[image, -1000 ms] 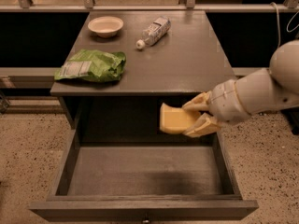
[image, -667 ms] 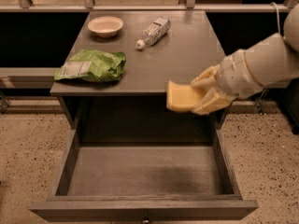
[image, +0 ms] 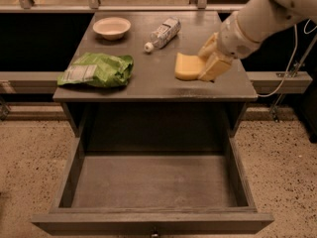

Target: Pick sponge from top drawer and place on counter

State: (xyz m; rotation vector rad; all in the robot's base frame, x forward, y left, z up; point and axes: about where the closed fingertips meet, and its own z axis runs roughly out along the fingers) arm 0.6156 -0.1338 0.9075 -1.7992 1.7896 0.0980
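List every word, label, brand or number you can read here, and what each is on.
Green bag: pale printed panel, too blurred to read.
Bottle: label, print too blurred to read.
Bowl, sponge, counter, gripper (over the counter's right side, holding the sponge): no text visible.

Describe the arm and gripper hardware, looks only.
The arm is a smooth off-white rounded shell with a ringed wrist collar. The gripper, over the right side of the counter, shut on the sponge, has two flat tan-yellow fingers. No markings visible.
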